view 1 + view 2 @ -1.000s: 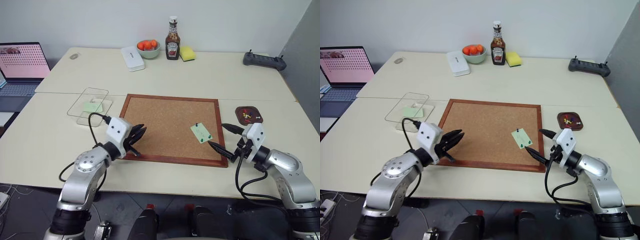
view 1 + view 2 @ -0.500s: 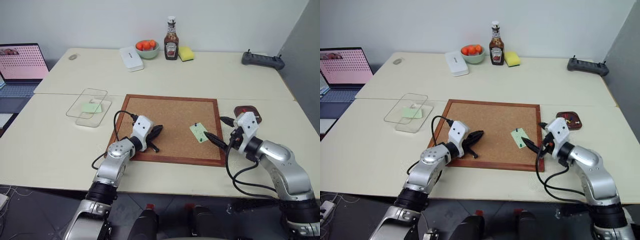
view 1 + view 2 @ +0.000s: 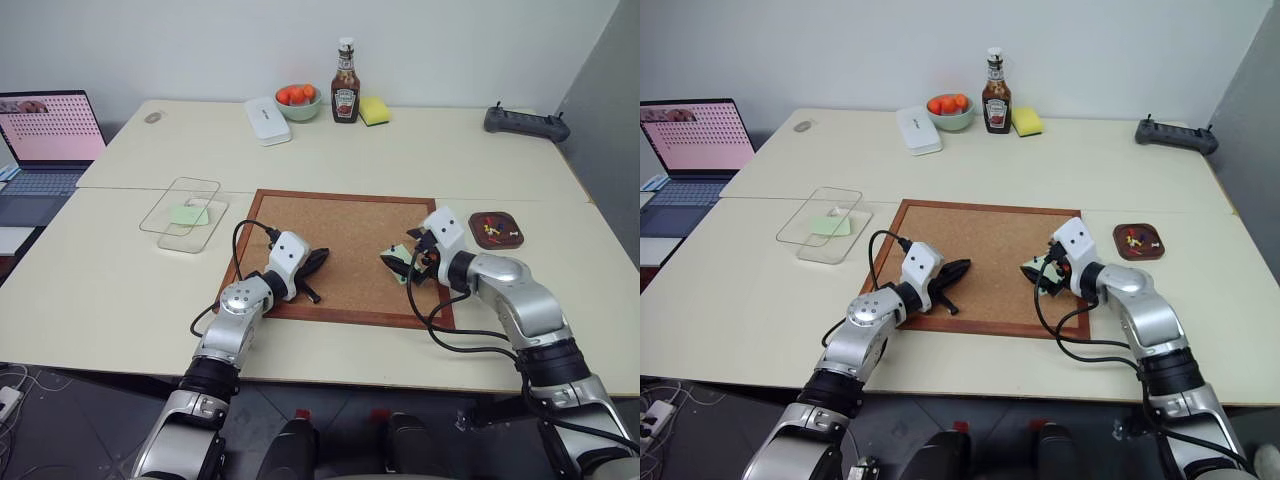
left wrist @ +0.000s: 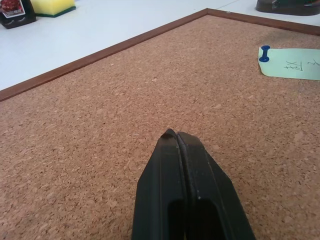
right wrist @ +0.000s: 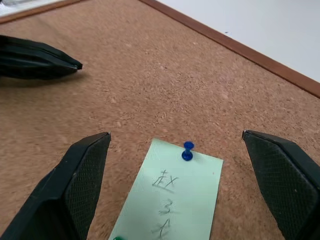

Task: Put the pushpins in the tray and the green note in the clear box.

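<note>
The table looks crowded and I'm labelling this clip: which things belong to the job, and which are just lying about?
Job:
- note, pinned to the corkboard
- blue pushpin
- tray
- clear box
- right gripper, fingers open around the note
- left gripper, fingers shut

Lying about:
- laptop
- white case
- fruit bowl
- sauce bottle
- sponge
- controller

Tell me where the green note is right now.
The green note is pinned to the cork board near its right edge by a blue pushpin, lying between the open fingers of the right gripper, across the board from the shut left gripper.
</note>
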Robot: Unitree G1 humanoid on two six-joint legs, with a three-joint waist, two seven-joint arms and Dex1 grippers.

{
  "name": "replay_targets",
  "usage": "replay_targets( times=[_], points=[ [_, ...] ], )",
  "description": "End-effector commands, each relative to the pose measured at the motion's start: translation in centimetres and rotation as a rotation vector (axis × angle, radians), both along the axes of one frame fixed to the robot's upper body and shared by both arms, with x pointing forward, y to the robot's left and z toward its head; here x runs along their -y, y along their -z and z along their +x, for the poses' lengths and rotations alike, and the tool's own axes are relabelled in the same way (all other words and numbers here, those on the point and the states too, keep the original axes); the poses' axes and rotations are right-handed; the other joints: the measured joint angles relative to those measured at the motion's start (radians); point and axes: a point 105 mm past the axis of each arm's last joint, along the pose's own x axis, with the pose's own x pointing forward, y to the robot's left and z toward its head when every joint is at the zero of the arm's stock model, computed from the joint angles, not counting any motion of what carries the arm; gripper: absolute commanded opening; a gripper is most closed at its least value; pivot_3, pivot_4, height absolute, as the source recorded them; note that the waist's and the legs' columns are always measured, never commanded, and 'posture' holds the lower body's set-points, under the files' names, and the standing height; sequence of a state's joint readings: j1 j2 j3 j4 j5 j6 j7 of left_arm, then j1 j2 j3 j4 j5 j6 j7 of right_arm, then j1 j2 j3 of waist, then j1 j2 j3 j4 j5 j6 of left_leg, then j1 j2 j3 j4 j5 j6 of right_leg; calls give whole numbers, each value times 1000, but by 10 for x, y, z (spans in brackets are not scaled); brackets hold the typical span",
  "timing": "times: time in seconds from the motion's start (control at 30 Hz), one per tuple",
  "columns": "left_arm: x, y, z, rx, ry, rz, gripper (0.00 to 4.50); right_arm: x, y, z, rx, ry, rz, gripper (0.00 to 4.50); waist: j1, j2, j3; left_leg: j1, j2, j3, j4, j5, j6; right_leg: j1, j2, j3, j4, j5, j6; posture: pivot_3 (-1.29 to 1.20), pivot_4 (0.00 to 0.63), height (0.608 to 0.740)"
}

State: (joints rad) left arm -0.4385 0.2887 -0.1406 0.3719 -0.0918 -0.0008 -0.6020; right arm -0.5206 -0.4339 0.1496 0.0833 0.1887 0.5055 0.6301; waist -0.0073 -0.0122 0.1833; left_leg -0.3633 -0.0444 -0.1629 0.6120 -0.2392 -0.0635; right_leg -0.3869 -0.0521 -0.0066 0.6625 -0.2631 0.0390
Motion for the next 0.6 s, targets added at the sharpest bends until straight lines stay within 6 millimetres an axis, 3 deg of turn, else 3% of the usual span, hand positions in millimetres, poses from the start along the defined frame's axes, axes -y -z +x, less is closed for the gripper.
replay_targets(
  times=[0.03,0.17,0.6],
  points=[
    [-3,23,-6,-77,-9,33,14,-6,-10,8,49,-13,-7,4500,0,0,0,0,0,0,0,0,0,0,0,0,0,0,0,0,150,740],
    [-3,23,-5,-74,-14,33,0,-8,-8,15,50,0,-19,3921,0,0,0,0,0,0,0,0,0,0,-1,0,0,0,0,0,150,740],
    [-6,23,-4,-74,-27,28,0,-4,-7,21,72,4,-44,1367,-2,1,0,0,0,0,0,0,0,0,0,0,0,0,0,0,150,740]
  ],
)
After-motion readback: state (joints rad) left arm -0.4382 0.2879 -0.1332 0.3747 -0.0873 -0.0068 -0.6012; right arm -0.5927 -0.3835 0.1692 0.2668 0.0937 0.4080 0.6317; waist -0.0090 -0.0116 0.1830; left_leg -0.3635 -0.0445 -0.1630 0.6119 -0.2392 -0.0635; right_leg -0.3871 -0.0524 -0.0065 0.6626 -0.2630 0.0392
